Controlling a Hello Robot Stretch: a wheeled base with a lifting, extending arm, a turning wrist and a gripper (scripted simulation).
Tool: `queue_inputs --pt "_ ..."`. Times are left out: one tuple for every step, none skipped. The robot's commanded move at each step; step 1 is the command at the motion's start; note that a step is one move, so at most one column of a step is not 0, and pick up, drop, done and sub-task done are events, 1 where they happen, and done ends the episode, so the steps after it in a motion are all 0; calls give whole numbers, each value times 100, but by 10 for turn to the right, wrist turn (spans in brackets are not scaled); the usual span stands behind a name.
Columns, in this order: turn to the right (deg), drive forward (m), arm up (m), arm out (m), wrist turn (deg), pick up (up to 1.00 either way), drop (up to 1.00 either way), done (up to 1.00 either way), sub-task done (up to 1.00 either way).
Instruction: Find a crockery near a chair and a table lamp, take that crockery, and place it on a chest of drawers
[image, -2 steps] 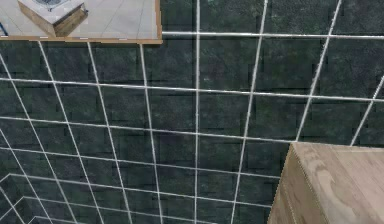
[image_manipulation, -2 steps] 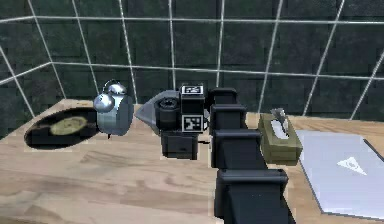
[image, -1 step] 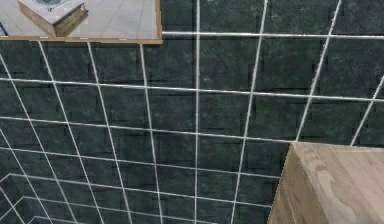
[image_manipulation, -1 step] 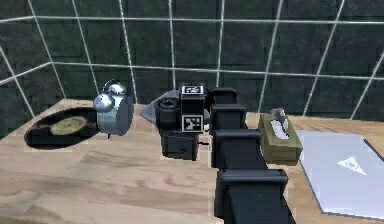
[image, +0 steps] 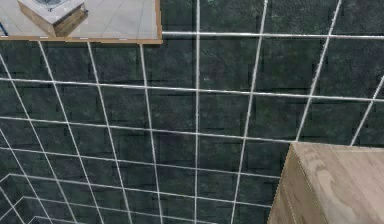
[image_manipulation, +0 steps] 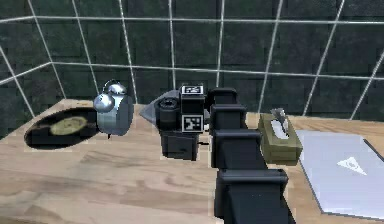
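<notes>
The robot's dark arm (image_manipulation: 240, 160) reaches out over a wooden top (image_manipulation: 120, 180). I think that is because it wants something that stands there. The gripper (image_manipulation: 165, 112) is at the far end of the arm, near a round alarm clock (image_manipulation: 110, 108). I cannot tell how its jaws stand. I also cannot tell whether it holds anything, because things stand on the top right behind it. Just left of the gripper is a small grey pointed shape (image_manipulation: 150, 113). It may be the crockery, or it may be a part of the gripper, so I cannot say for sure where the crockery is. The top is pale wood with soft lines in it. A record (image_manipulation: 60, 128) lies flat on it, black, round and shiny, with a yellow middle. The clock is silvery and smooth, with little bells on top. A tissue box (image_manipulation: 282, 140) is long and dull green. Beside it lies a flat grey slab (image_manipulation: 345, 170), thin like a folded laptop. In the forward view there is a wall (image: 200, 110) of dark square tiles with white lines between them. A mirror (image: 80, 20) in a wooden frame hangs high on it, and a corner of pale wood (image: 335, 185) pokes in low down. I cannot tell if that wood is the chest of drawers.
</notes>
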Motion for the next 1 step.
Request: queue_inputs --pt "0 0 0 0 0 0 100 0 0"
